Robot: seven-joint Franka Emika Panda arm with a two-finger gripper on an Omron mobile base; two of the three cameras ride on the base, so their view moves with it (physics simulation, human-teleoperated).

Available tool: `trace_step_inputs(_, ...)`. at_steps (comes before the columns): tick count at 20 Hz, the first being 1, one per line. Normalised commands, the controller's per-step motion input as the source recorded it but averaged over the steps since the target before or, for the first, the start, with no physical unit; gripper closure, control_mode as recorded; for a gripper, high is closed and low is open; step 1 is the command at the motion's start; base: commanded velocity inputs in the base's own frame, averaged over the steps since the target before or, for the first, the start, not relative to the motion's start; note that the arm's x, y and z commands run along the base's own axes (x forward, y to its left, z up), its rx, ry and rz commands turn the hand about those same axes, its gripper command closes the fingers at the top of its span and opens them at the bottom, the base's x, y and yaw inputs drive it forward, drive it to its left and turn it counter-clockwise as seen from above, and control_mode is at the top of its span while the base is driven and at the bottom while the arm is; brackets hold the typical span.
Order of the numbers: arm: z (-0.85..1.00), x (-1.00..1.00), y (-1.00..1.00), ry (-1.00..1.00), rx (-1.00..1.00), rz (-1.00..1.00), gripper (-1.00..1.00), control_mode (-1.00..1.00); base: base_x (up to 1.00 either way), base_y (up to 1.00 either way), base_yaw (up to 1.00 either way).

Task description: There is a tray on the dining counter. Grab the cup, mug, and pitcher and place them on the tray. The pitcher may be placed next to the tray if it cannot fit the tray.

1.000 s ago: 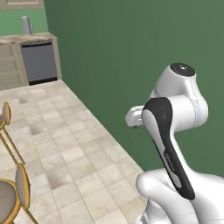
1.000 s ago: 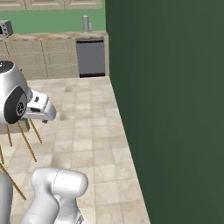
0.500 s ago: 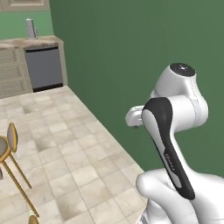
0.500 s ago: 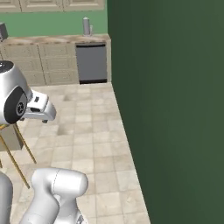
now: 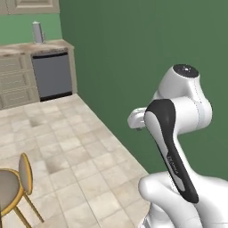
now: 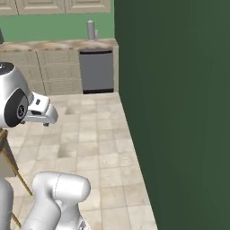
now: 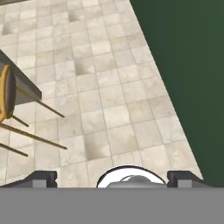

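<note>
Room: kitchen with a beige tiled floor (image 5: 84, 151) and a tall dark green wall (image 6: 179, 112) running along the arm's right.
Far end: cream cabinets under a marbled counter (image 6: 54, 45), with a grey dishwasher (image 6: 96, 71) at about 12 o'clock in the right base view; a small grey canister (image 6: 91, 30) stands on the counter above it.
Chair: gold-framed stool with a grey seat (image 5: 11, 191) at 8 o'clock in the left base view; its thin gold legs (image 7: 35, 120) cross the hand view at 9 o'clock.
Gripper: the gripper (image 7: 112, 179) hangs over bare tiles, fingertips spread wide apart, nothing between them.
Task things: tray, cup, mug and pitcher cannot be located from these views.
</note>
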Motion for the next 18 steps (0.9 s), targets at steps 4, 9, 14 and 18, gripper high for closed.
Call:
trace_step_inputs(4,0.0,0.0,0.0,0.0,0.0,0.0,-1.0,1.0,1.0,0.78,0.04)
trace_step_inputs(9,0.0,0.0,0.0,0.0,0.0,0.0,-1.0,1.0,1.0,0.6,0.05)
trace_step_inputs(14,0.0,0.0,0.0,0.0,0.0,0.0,-1.0,1.0,1.0,0.23,0.07)
trace_step_inputs(18,0.0,0.0,0.0,0.0,0.0,0.0,-1.0,1.0,0.93,0.0,0.0)
